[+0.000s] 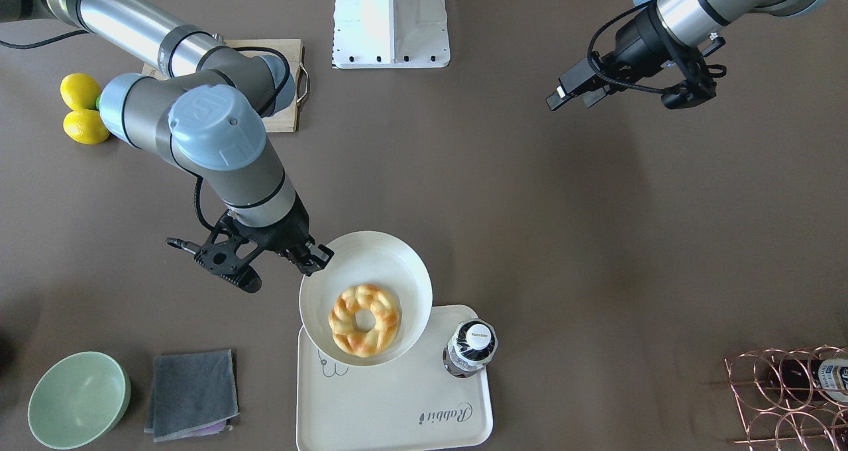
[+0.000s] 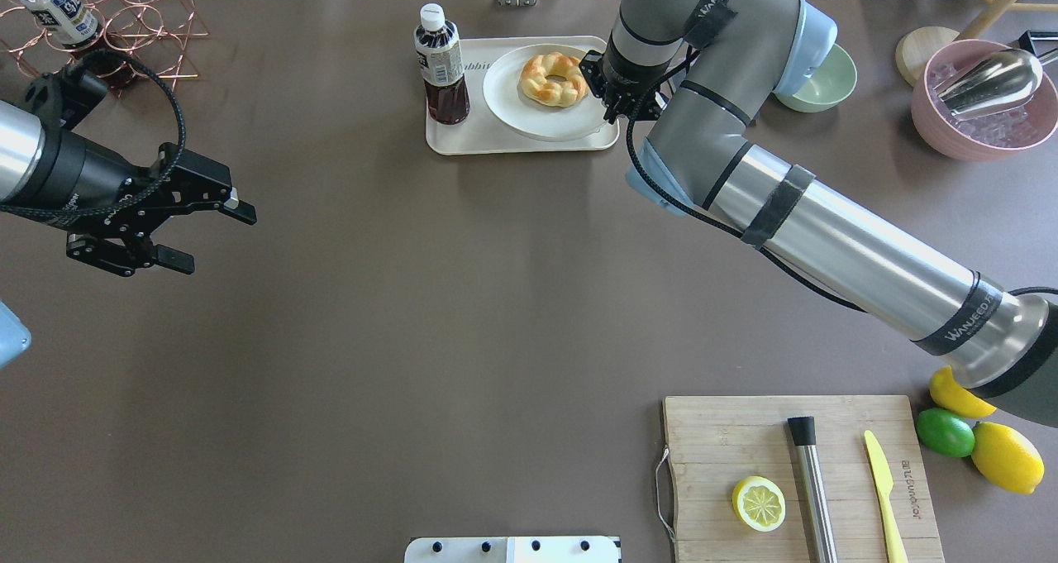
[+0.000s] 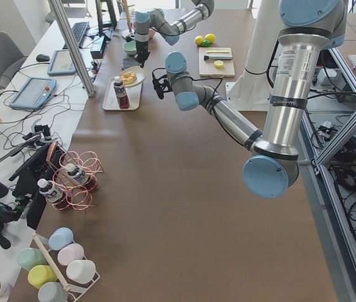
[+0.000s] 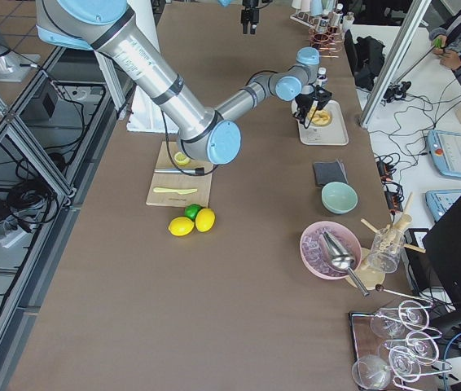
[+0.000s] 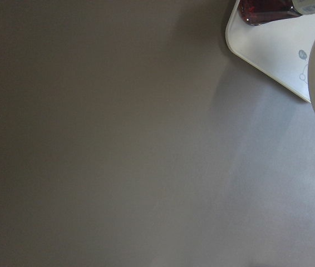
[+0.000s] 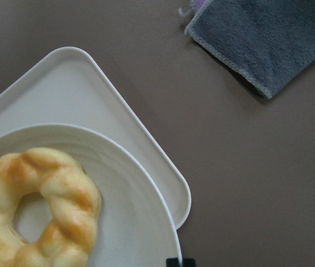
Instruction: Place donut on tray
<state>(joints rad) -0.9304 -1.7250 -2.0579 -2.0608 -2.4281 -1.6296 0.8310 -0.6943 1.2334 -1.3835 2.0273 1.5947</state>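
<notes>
The golden-brown braided donut (image 1: 364, 320) lies in a round white bowl (image 1: 384, 259) that overlaps the near-robot corner of the cream tray (image 1: 397, 411) with "Rabbit" script. My right gripper (image 1: 313, 260) is shut on the bowl's rim, beside the donut and not touching it. The bowl is held above the tray, not resting on it. The overhead view shows the donut (image 2: 554, 78), the bowl (image 2: 512, 104), the tray (image 2: 463, 137) and the right gripper (image 2: 607, 92). My left gripper (image 2: 207, 236) is open and empty, far from the tray.
A dark drink bottle (image 1: 470, 348) stands on the tray beside the bowl. A grey cloth (image 1: 192, 395) and a green bowl (image 1: 78, 398) lie past the right gripper. A copper wire rack (image 1: 788, 398), a wooden cutting board (image 2: 727, 439) and lemons (image 1: 83, 110) sit at the table's edges.
</notes>
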